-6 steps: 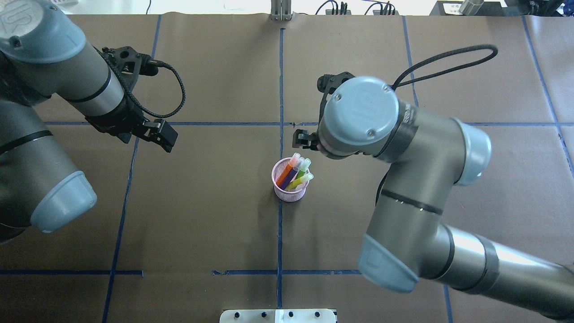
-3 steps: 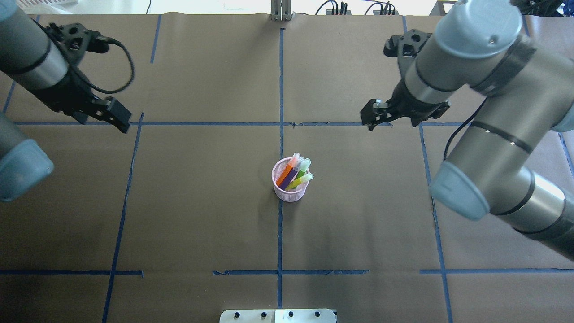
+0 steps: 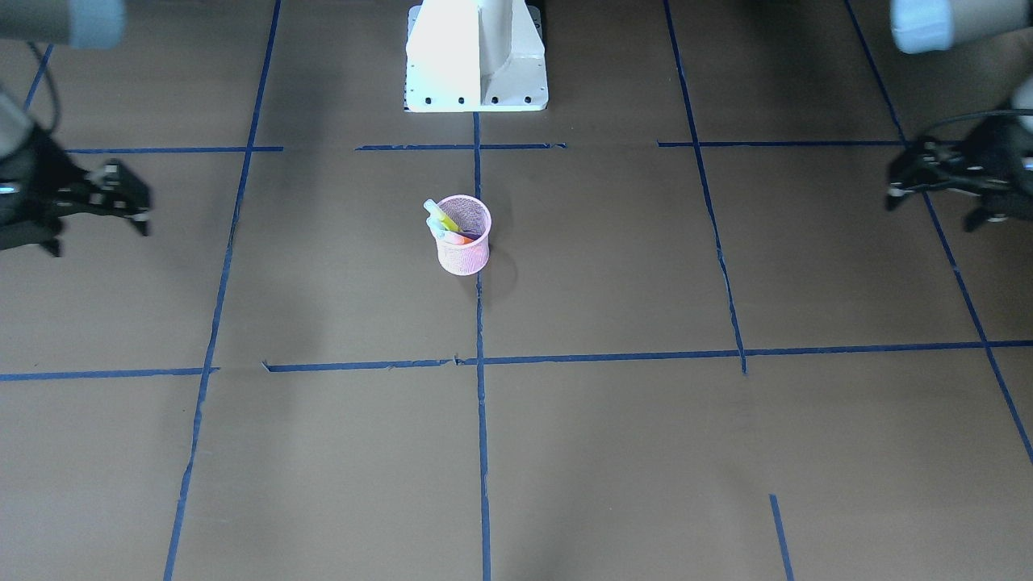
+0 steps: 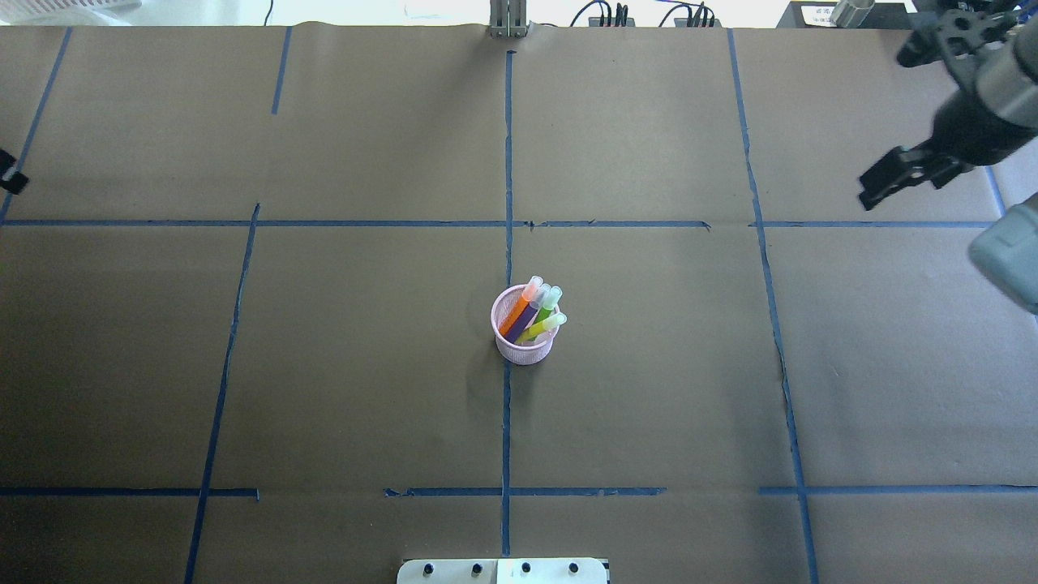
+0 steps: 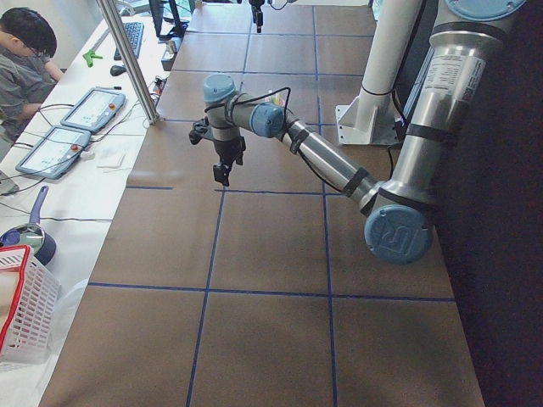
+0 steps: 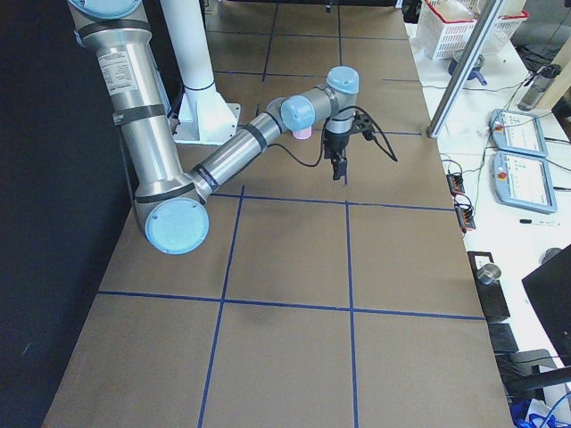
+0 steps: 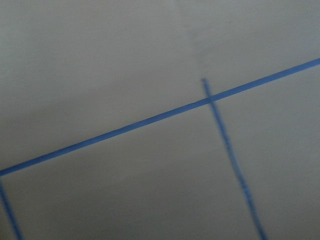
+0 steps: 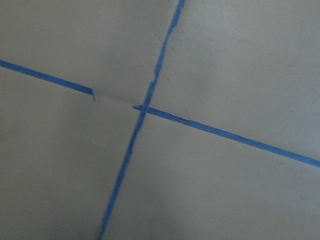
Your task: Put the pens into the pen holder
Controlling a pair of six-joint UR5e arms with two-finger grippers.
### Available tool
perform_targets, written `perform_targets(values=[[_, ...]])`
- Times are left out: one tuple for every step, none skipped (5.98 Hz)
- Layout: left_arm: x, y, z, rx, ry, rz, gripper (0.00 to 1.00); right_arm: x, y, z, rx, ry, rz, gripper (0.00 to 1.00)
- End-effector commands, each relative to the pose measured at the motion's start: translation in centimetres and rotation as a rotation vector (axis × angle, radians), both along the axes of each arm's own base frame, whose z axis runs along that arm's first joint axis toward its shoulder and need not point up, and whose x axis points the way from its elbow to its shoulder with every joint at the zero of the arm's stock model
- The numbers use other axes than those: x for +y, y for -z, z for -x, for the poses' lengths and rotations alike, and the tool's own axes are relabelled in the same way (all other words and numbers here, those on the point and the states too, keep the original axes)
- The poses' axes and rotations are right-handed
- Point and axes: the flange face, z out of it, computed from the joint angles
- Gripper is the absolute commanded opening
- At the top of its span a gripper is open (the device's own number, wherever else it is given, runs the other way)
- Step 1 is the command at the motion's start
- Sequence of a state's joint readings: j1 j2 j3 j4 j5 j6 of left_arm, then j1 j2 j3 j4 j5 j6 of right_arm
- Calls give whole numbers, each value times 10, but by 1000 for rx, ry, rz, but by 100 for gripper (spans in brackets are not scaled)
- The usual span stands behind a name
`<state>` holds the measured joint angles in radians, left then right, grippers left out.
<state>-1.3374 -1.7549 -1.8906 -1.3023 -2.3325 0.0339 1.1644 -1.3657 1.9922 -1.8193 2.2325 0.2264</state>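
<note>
The pink mesh pen holder (image 4: 519,345) stands upright at the table's middle, also in the front view (image 3: 464,252). The pens (image 4: 529,310), orange, purple, green and yellow, stand inside it with pale caps up and lean over the rim (image 3: 441,216). My right gripper (image 4: 869,193) hangs far to the right and beyond the holder, empty, its fingers apart (image 3: 139,206). My left gripper (image 3: 892,190) is far off on the other side, empty. Only a sliver of it shows at the overhead view's left edge (image 4: 10,180). It is open.
Brown paper with blue tape lines (image 4: 507,203) covers the table. The robot's white base plate (image 3: 476,56) is at the near edge. Side benches hold tablets (image 5: 68,127) and a white basket (image 5: 21,309), and an operator (image 5: 21,59) sits there. Both wrist views show only paper and tape.
Both arms have swung outward and away from the pen holder, the left past the view's left edge, the right to the far right. Holder and pens have not moved.
</note>
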Motion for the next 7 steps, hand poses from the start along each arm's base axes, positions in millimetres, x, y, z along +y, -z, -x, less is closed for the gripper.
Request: perform_targets(values=[[-2, -100, 105, 6, 36, 49, 100, 34, -111, -131, -21, 92, -43, 100], [9, -136, 142, 10, 101, 113, 100, 64, -169, -176, -16, 103, -13, 100], [49, -183, 154, 12, 90, 114, 100, 92, -209, -204, -22, 50, 64, 100], [68, -201, 155, 11, 96, 146, 100, 104, -226, -213, -24, 23, 106, 100], [79, -209, 153, 4, 89, 160, 100, 105, -234, -212, -26, 25, 121, 100], [77, -201, 153, 3, 83, 127, 100, 105, -233, -212, -27, 24, 121, 100], [78, -211, 153, 11, 91, 138, 100, 105, -234, -212, -29, 25, 121, 100]])
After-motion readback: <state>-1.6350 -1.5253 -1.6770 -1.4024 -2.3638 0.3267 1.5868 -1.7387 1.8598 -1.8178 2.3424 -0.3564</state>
